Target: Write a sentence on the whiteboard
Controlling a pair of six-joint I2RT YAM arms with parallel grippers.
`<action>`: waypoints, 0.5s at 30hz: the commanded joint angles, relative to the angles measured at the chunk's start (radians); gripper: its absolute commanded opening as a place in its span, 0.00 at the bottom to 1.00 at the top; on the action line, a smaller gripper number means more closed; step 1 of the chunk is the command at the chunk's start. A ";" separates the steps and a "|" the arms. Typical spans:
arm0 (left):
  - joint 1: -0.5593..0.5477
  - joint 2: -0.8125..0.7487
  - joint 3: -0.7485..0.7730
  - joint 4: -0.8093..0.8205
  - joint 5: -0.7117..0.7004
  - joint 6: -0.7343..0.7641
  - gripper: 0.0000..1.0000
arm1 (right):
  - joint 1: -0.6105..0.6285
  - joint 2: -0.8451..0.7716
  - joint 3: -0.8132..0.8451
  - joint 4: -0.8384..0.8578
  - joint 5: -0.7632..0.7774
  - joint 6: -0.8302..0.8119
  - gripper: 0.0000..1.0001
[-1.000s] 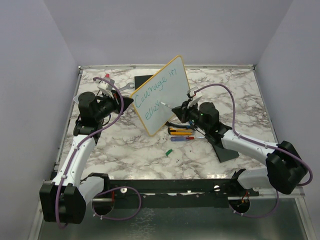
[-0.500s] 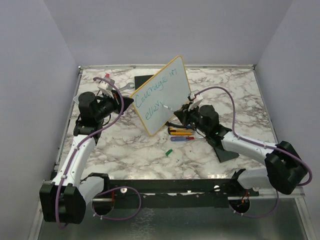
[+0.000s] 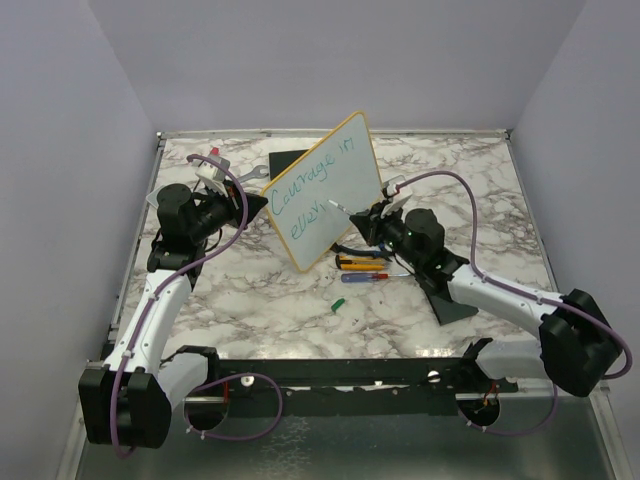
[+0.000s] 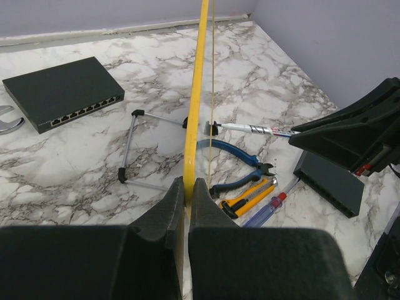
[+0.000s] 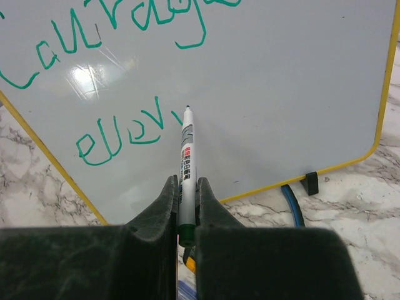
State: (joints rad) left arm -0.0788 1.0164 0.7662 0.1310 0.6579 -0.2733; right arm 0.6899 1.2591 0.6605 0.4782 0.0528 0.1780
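As both my arms meet at the board, status, big to small. Plain lavender-grey walls (image 3: 320, 60) close three sides. The table (image 3: 250, 300) is white marble-pattern with grey veins and a metal rail at 12 o'clock.

The whiteboard (image 3: 325, 190) stands on edge near table centre, tilted, yellow rim. The sentence (image 3: 308, 187) is teal cursive: the top line reads "Courage in", and the second line is only a few letters.

My left gripper (image 4: 187, 187) is clenched on the board's rim at its 9 o'clock edge. My right gripper (image 5: 185, 187), at the board's 4 o'clock, is clamped on the marker (image 5: 187, 156). The marker's tip is at the board face, just past the last letter.

- A black network switch (image 4: 62, 94) lies behind the board at 11 o'clock.
- A wire stand (image 4: 134, 147) and blue pliers (image 4: 234, 156) lie at the board's foot.
- A screwdriver and a yellow utility knife lie at its 5 o'clock.
- A green cap (image 3: 337, 304) lies at 6 o'clock, apart from everything else.
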 commanded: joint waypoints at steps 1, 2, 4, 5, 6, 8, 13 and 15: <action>-0.003 -0.016 -0.008 0.013 0.012 0.011 0.00 | -0.004 0.042 0.041 0.057 0.021 -0.023 0.01; -0.003 -0.017 -0.008 0.013 0.012 0.011 0.00 | -0.003 0.046 0.043 0.060 0.022 -0.024 0.01; -0.003 -0.016 -0.007 0.013 0.012 0.011 0.00 | -0.004 0.048 0.042 0.067 0.023 -0.024 0.01; -0.003 -0.016 -0.007 0.014 0.012 0.010 0.00 | -0.003 0.047 0.039 0.071 0.024 -0.023 0.01; -0.003 -0.016 -0.007 0.014 0.012 0.010 0.00 | -0.004 0.046 0.039 0.074 0.028 -0.022 0.01; -0.003 -0.017 -0.007 0.013 0.012 0.010 0.00 | -0.003 0.049 0.036 0.075 0.032 -0.023 0.01; -0.003 -0.018 -0.007 0.014 0.014 0.009 0.00 | -0.004 0.070 0.036 0.078 0.033 -0.027 0.01; -0.004 -0.018 -0.007 0.014 0.013 0.009 0.00 | -0.003 0.077 0.034 0.077 0.031 -0.027 0.01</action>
State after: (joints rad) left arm -0.0788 1.0164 0.7662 0.1310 0.6579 -0.2733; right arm 0.6899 1.3125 0.6743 0.5304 0.0620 0.1638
